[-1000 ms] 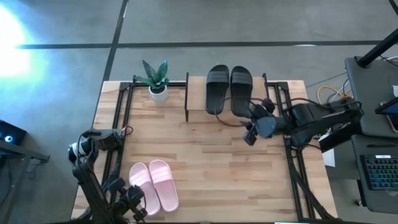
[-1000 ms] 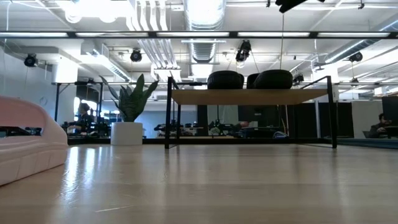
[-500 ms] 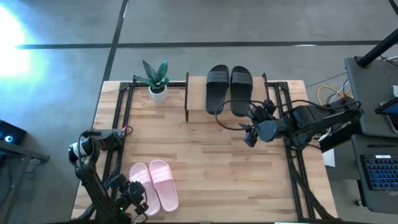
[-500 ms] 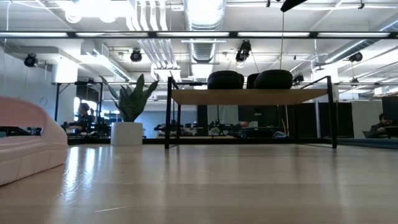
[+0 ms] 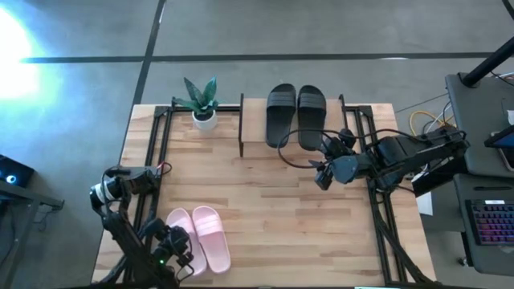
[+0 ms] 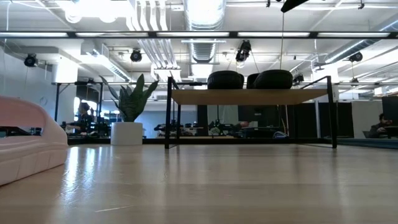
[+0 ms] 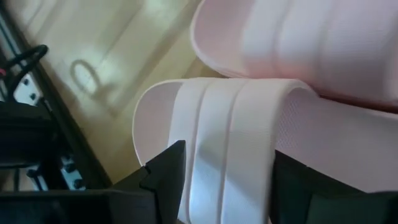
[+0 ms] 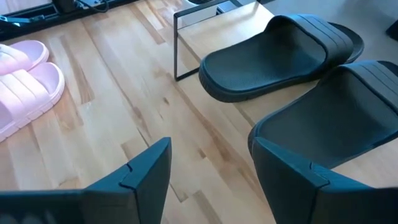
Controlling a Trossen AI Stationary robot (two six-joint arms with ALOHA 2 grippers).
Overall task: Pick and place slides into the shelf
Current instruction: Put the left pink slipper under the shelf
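The left gripper (image 7: 224, 180) stands wide, fingers astride the strap of the outer pink slide (image 7: 236, 186) at the table's near left corner. The right gripper (image 8: 208, 171) hangs open and empty just before the shelf (image 8: 249, 25), whose top board carries the black slides (image 8: 283, 53).

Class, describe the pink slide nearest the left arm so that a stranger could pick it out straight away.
Start at the wooden table and go to its front left corner, where two pale pink slides lie side by side. Yours is the outer pink slide, nearer the table's left edge, with the open left gripper at its strap.
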